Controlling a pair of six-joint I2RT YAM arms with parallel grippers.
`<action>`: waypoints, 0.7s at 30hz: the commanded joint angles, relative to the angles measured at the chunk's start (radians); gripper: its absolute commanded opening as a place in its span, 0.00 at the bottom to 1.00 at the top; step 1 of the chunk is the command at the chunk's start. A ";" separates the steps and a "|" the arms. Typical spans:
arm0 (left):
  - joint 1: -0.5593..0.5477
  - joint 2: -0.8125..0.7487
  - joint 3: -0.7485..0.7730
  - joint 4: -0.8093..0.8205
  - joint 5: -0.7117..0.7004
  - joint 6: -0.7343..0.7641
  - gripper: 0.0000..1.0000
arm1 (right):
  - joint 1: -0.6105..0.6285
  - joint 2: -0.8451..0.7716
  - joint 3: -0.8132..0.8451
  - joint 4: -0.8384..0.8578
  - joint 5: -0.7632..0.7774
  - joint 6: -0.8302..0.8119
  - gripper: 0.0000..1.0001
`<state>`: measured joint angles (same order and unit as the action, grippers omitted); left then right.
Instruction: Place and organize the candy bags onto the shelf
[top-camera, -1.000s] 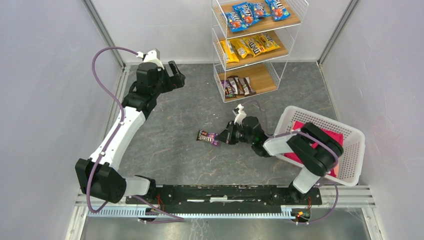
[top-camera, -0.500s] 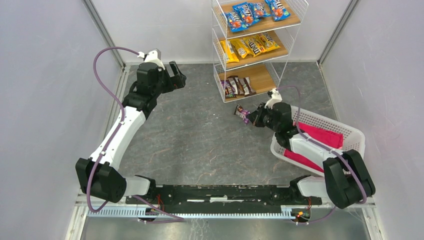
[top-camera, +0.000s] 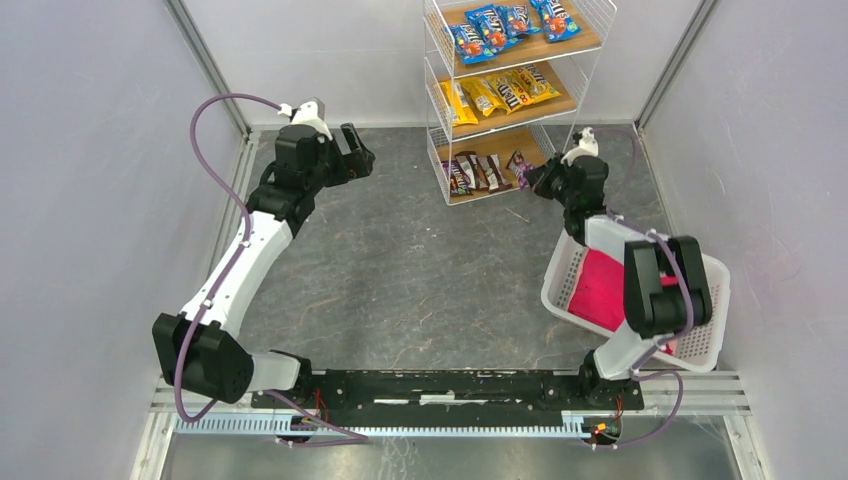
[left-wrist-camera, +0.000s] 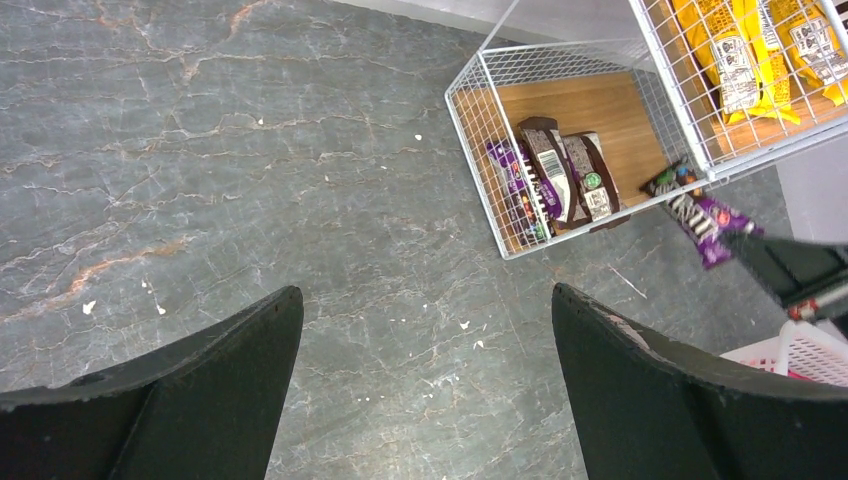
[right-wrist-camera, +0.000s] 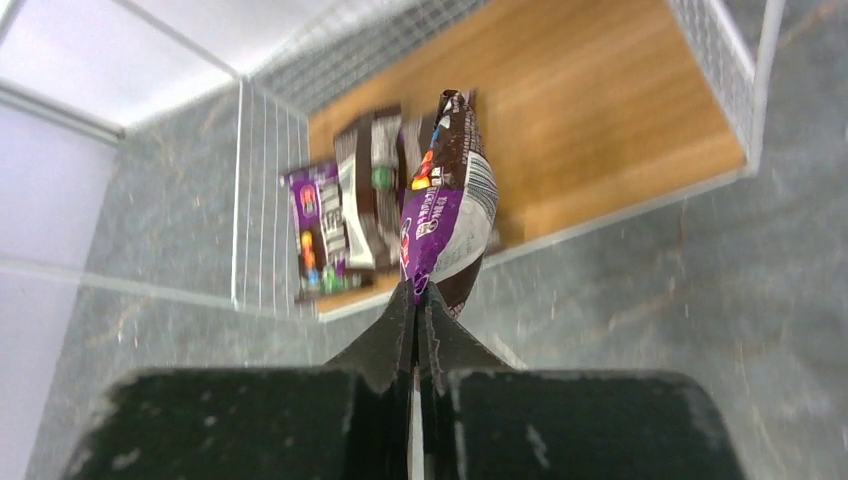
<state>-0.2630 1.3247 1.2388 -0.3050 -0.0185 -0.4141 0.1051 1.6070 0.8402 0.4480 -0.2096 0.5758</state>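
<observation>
Dark grey marbled tabletop (top-camera: 400, 290), rust-veined, filling mid-frame. Plain pale lilac-grey wall panels (top-camera: 90, 200) at left, right and top. Slanted aluminium posts (top-camera: 208, 68) in both upper corners. Soft, even light.

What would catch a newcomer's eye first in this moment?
The right tool pinches a purple candy bag by its end at the front edge of the shelf's bottom tier. Above, yellow bags lie on the middle tier and blue bags on the top; the left tool hangs open over the floor.
</observation>
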 joint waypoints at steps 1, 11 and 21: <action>0.007 0.005 0.047 0.021 0.014 0.020 1.00 | -0.029 0.146 0.146 0.230 -0.042 0.074 0.00; 0.007 0.043 0.060 0.009 0.069 0.009 1.00 | -0.030 0.470 0.323 0.459 -0.023 0.189 0.00; 0.007 0.048 0.052 0.015 0.065 0.008 1.00 | -0.035 0.520 0.314 0.395 0.019 0.165 0.07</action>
<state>-0.2630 1.3796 1.2594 -0.3077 0.0360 -0.4141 0.0734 2.1357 1.1263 0.8383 -0.2115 0.7605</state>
